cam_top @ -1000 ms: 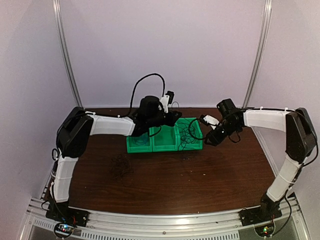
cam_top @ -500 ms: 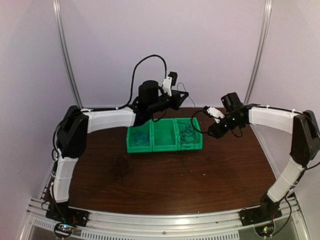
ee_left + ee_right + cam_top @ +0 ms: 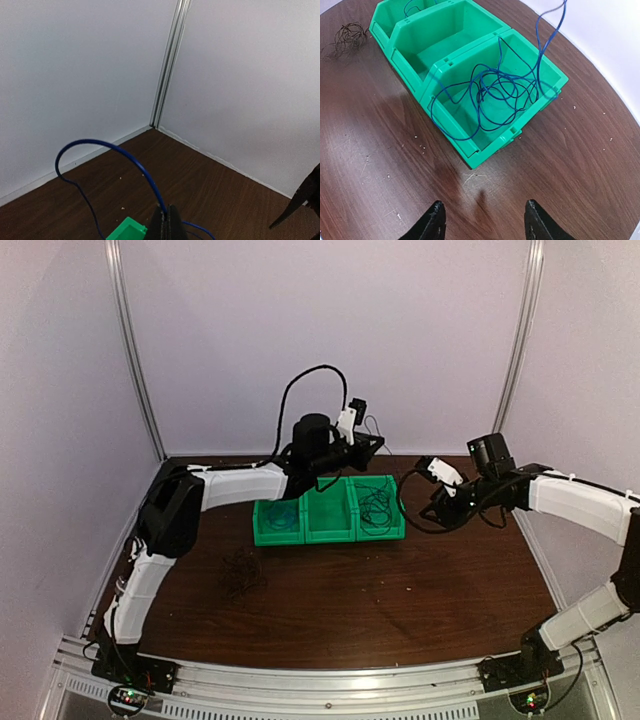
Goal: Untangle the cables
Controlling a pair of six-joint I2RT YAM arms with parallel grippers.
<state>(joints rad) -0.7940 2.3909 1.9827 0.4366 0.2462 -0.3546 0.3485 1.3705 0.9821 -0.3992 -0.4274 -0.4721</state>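
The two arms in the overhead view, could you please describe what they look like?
Both the left arm and the right arm have white shell links joined by rounded black joints. A thick black cable loops above the left wrist. The right fingers are plain black and tapered.

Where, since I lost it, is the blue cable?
The blue cable lies looped in the right-end compartment of the green bin, nearest in the right wrist view; one strand rises into the left gripper.
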